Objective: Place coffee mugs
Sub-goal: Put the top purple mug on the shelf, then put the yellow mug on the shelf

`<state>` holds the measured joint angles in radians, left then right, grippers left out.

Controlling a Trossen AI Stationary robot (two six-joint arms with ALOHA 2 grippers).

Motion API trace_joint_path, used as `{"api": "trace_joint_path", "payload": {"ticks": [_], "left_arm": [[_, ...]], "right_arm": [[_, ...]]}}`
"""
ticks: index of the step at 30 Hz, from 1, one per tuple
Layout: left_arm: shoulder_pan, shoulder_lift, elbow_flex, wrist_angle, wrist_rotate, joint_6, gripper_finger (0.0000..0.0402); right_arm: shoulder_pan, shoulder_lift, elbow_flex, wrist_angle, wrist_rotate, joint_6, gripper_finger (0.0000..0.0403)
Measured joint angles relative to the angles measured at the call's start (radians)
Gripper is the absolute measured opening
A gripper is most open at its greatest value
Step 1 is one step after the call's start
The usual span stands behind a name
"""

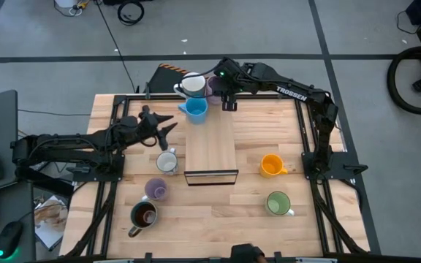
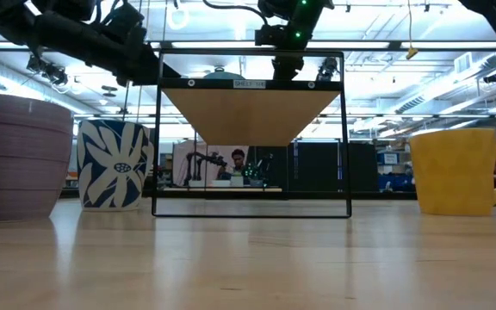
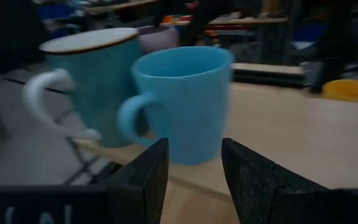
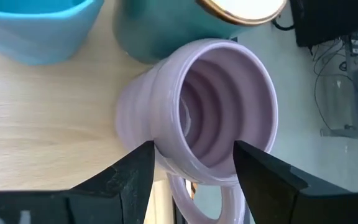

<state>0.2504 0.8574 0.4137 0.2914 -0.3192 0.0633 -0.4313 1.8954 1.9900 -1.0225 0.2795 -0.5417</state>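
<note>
A raised wooden shelf [image 1: 210,142] stands mid-table. On its far end stand a light blue mug [image 1: 196,109], a teal mug with a white inside [image 1: 192,84] and a lilac mug [image 4: 197,112], all upright on their bases. My right gripper [image 4: 194,180] hangs open over the lilac mug's handle side, one finger at either side of the rim. My left gripper [image 3: 194,180] is open and level, a short way left of the blue mug [image 3: 179,106], and touches nothing. My right gripper comes slanting down from the table's right with its fingers [image 4: 135,180] at either side of the lilac mug's rim [image 4: 166,158] next to the handle [image 4: 194,205]. Whether they touch the rim I cannot tell. The mug stands upright on the shelf.
On the table left of the shelf stand a white-and-blue patterned mug [image 1: 167,162], a second lilac mug [image 1: 156,190] and a dark olive mug [image 1: 143,214]. An orange mug [image 1: 271,165] and a green mug [image 1: 278,203] stand to the right. Bare wood lies near the front edge.
</note>
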Motion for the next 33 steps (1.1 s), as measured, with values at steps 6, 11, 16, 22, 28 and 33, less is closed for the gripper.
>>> {"api": "trace_joint_path", "payload": {"ticks": [6,11,16,22,28,33], "left_arm": [[0.029,0.0,0.0,0.001,-0.064,0.052,0.0155],[0.087,0.0,0.0,0.003,-0.07,0.113,0.0155],[0.119,0.0,0.0,0.003,-0.07,0.12,0.0155],[0.124,0.0,0.0,-0.003,0.008,0.138,0.0155],[0.124,0.0,0.0,-0.048,0.072,0.134,0.0155],[0.123,0.0,0.0,-0.099,0.073,0.058,0.0155]], "right_arm": [[0.0,0.0,0.0,-0.001,0.048,0.024,0.0224],[0.0,0.0,0.0,0.001,0.066,0.068,0.0224],[0.02,-0.001,0.0,-0.01,0.069,0.069,0.0224],[0.053,-0.05,0.0,-0.018,0.115,0.063,0.0224],[0.088,-0.107,0.002,-0.097,-0.081,0.104,0.0224],[0.153,-0.109,-0.003,-0.228,-0.172,0.201,0.0224]]}}
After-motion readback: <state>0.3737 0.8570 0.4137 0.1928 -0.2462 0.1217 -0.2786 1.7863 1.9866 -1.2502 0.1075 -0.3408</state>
